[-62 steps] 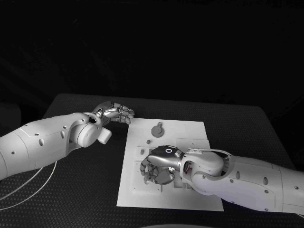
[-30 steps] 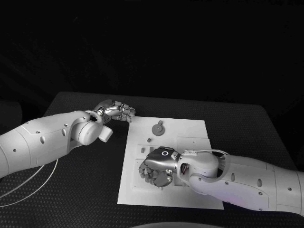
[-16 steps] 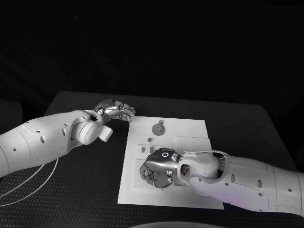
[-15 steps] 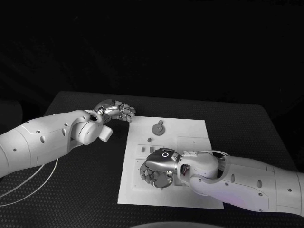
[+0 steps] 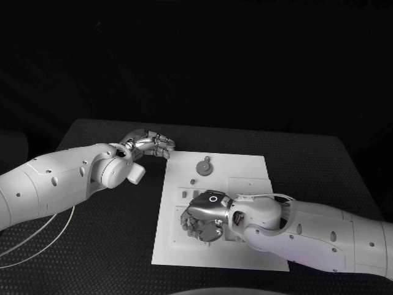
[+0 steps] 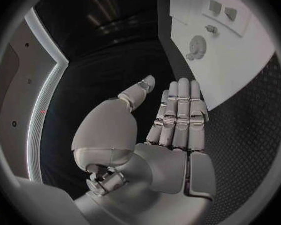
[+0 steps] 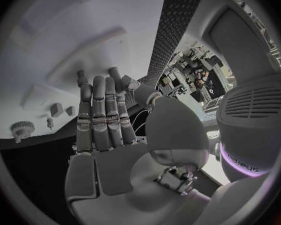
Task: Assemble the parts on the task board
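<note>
The white task board [image 5: 246, 167] lies in the middle of the black table. A round gear-like part [image 5: 204, 166] sits on its far half, with a small peg [image 5: 193, 181] just nearer. My right hand [image 5: 206, 220] hovers over the board's near left area, fingers stretched out and pointing down at it, holding a small peg between thumb and fingertips. In the right wrist view the right hand [image 7: 106, 130] is flat over the board [image 7: 65, 50], with the gear [image 7: 18, 129] and small parts [image 7: 56, 109] beyond it. My left hand [image 5: 148, 145] stays off the board's far left corner; the left hand [image 6: 175, 120] is empty with straight fingers.
The left wrist view shows the board [image 6: 240, 65] with the gear [image 6: 197, 47] and several small raised blocks [image 6: 215, 7] near its far edge. Black textured table [image 5: 90, 246] surrounds the board on all sides. A thin white cable [image 5: 37, 243] trails under my left arm.
My right hand has sunk slightly toward the board's near side over the two seconds. The left hand and the other parts have stayed where they were.
</note>
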